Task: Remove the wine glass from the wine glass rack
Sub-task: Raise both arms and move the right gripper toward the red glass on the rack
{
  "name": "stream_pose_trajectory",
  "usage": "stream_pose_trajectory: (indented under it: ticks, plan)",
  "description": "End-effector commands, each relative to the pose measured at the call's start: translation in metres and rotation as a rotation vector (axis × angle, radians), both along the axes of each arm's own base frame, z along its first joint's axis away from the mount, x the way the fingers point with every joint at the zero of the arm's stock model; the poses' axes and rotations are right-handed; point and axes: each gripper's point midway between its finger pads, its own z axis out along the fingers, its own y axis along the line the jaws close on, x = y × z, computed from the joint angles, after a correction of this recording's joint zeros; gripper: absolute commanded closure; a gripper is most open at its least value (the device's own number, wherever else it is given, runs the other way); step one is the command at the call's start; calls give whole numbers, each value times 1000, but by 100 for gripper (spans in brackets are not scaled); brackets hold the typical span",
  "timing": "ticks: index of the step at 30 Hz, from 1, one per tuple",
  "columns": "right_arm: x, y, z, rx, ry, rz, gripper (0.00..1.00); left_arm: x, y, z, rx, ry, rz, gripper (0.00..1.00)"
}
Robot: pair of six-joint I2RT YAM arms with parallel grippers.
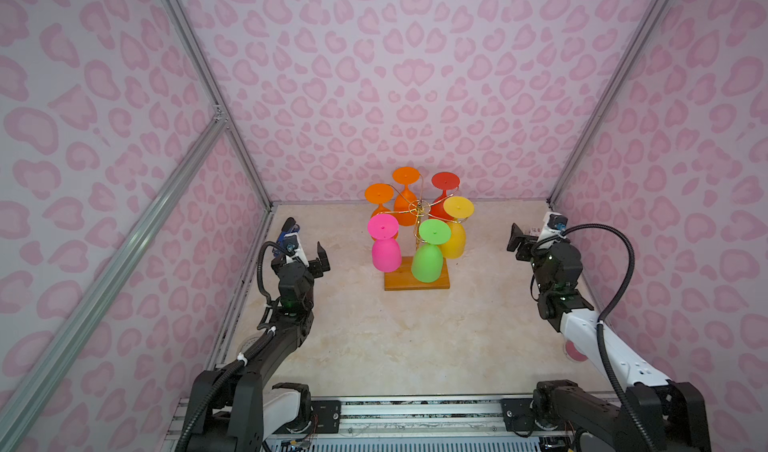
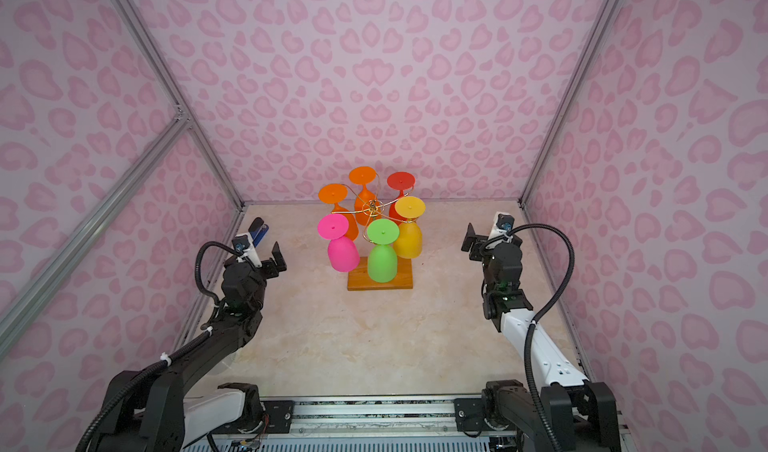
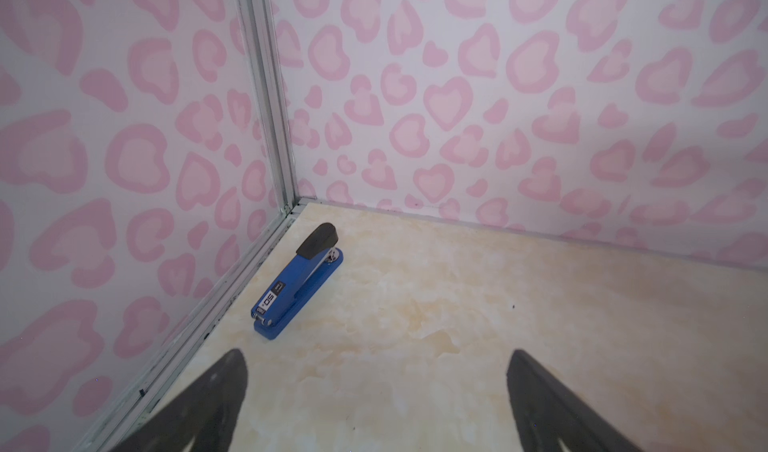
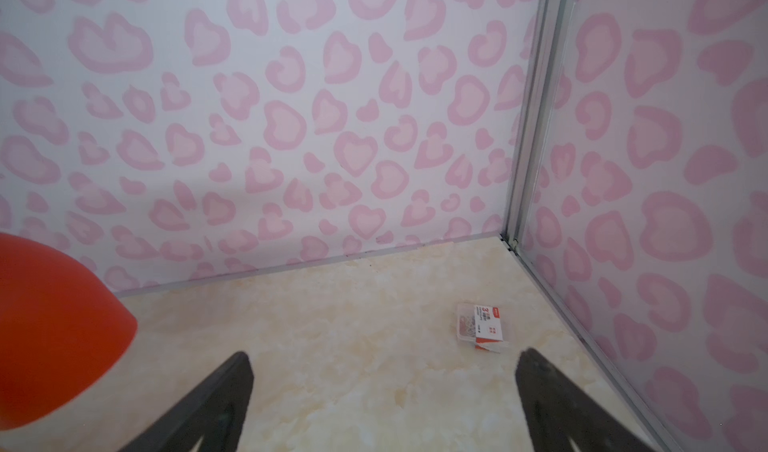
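Centrally, wine glass rack (image 1: pixel 395 281); open tabletop (image 1: pixel 374 346) toward left tool (image 3: pixel 376 352), right tool (image 4: pixel 384 352).

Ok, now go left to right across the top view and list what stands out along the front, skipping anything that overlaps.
Blue stapler → pink wine glass → green wine glass → yellow wine glass → right end effector.

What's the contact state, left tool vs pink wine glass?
Apart. Both top views show the open left tool well clear of the pink wine glass, with bare table between them.
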Motion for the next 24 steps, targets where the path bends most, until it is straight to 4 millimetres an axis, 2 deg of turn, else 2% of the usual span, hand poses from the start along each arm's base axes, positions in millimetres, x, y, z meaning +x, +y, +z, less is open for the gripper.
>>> stream_pose_trajectory:
  ticks: [1, 5, 7, 10, 13, 19, 24]
  plan:
    - [-5, 18, 17, 157, 44, 102, 1, -5, -14, 27, -72, -41, -67, 1]
    - [0, 39, 78, 325, -39, 243, 4, -20, -36, 65, -170, -110, -203, 0]
    - [6, 47, 101, 419, -75, 311, 5, -27, -44, 76, -207, -121, -250, 0]
    - [18, 66, 129, 534, -97, 440, 6, -38, -55, 87, -252, -134, -323, 1]
    - [34, 87, 148, 650, -110, 579, 8, -48, -65, 92, -268, -131, -387, 1]
    - [64, 129, 151, 773, -37, 767, 14, -57, -71, 95, -296, -131, -427, 1]
    - [81, 153, 127, 809, 61, 800, 21, -58, -77, 94, -313, -112, -463, 1]
